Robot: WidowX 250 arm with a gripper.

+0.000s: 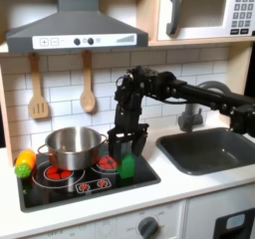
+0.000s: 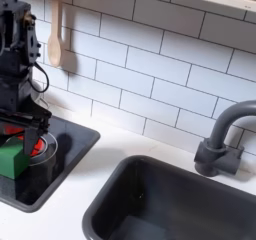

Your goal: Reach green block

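The green block (image 1: 127, 166) stands on the front right part of the black toy stove (image 1: 85, 186), beside a red burner ring. My gripper (image 1: 126, 143) points down directly above it, fingers open, with the tips just over the block's top and nothing held. In the second exterior view the green block (image 2: 11, 160) sits at the second exterior view's left edge on the stove (image 2: 55, 174), and the gripper (image 2: 24, 130) hangs over it with dark fingers spread.
A steel pot (image 1: 72, 146) stands on the left burner close to the gripper. A yellow-orange toy vegetable (image 1: 24, 162) lies at the stove's left edge. The sink (image 1: 207, 149) and faucet (image 2: 217, 144) are to the right. Wooden utensils (image 1: 88, 94) hang on the tiled wall.
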